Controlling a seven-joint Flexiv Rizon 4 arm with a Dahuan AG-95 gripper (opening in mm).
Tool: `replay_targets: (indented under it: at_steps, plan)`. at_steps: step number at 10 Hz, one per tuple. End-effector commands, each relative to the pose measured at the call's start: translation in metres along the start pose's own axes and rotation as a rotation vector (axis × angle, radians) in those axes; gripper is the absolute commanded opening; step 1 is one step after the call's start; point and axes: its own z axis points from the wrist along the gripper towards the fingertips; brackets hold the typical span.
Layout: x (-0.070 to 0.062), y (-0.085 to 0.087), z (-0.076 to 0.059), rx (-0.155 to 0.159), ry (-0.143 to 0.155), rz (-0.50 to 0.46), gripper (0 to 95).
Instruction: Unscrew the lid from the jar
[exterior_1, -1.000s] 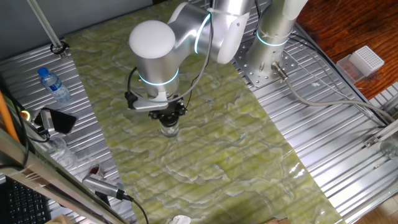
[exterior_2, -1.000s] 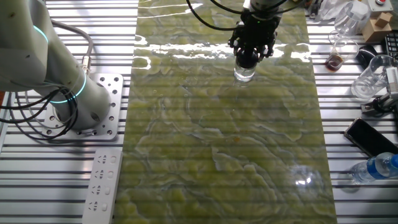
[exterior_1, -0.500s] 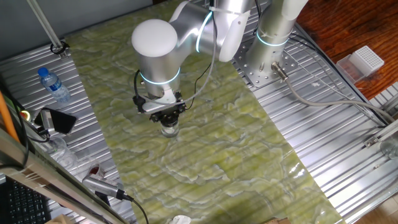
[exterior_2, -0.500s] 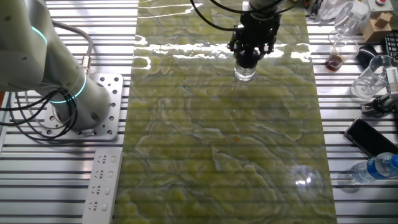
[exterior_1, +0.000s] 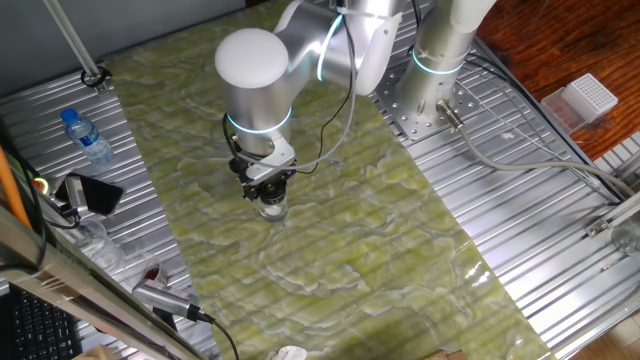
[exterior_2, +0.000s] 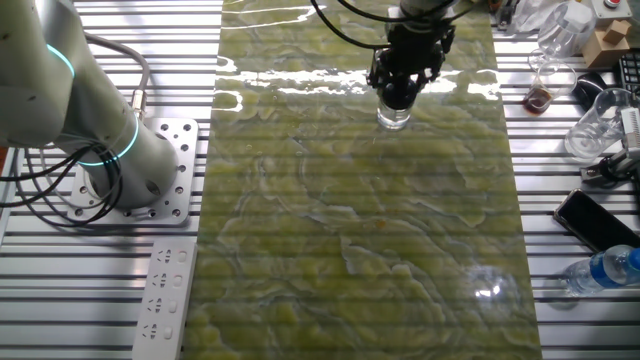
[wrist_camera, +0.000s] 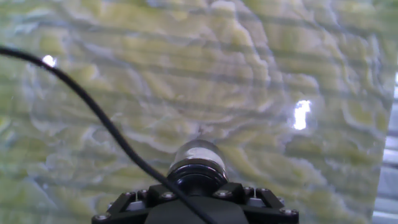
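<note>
The jar stands upright on the green marbled mat, directly under the gripper, in one fixed view. We see only its clear lower part below the jaws; the top is hidden by the black gripper body. From this side we cannot tell how far the jaws are open.

In the other fixed view, the jar is again straight below the gripper, and its glass base pokes out beneath the jaws. The jaws look closed in around the jar's top, but the contact itself is too small to see. A water bottle lies well apart from the jaws, at the table edge.

In the hand view, the lid sits just ahead of the gripper body, glossy and black, with the clear jar seen beyond it. The fingertips are not visible here, so we cannot confirm that they pinch the lid.

We judge the jar to be light, stiff and breakable, since it is small and of glass. The lid is smooth, so it may slip between the jaws when we turn. The best hold is on the lid's rim, from two opposite sides. Nothing holds the jar down, so it may turn together with the lid.
</note>
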Motion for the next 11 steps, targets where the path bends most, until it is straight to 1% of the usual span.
replay_targets:
  at_steps: [1,3,6,8,11]
  plan:
    - [-0.0002,-0.0003,-0.0008,0.009,0.001,-0.114,19.0]
    - [-0.0002,-0.0003,-0.0008,0.028,0.012,-0.205,19.0]
    - [-0.0002,-0.0003,-0.0006,0.051,0.026,-0.317,19.0]
    - [-0.0002,-0.0003,-0.0004,0.055,0.028,-0.334,19.0]
    - [-0.0002,-0.0003,-0.0002,0.049,0.027,-0.282,19.0]
